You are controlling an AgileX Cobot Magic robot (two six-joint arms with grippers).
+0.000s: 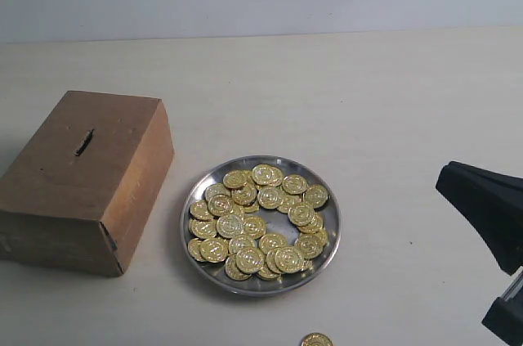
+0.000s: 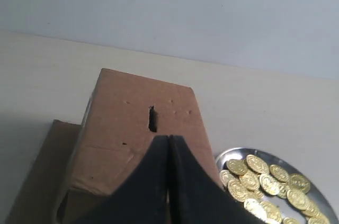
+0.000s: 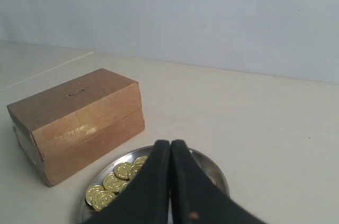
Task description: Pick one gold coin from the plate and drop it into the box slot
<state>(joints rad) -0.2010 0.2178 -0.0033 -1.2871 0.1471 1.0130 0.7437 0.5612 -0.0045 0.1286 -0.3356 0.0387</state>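
Plainly, gold coins (image 1: pixel 260 222) fill plate (image 1: pixel 334 228) beside box (image 1: pixel 82 168) (embossing unreadable).

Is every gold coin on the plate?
No, one gold coin lies on the table, apart from the plate.

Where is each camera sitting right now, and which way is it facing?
Exterior view: high off the arms, looking down at the box, the plate of coins and a loose coin; black parts of the right arm show at the edge.
Left wrist view: on the left arm, looking over the shut left gripper at the slot.
Right wrist view: on the right arm, low, looking over the shut right gripper across the plate to the box.
Shared: all three show box and plate.
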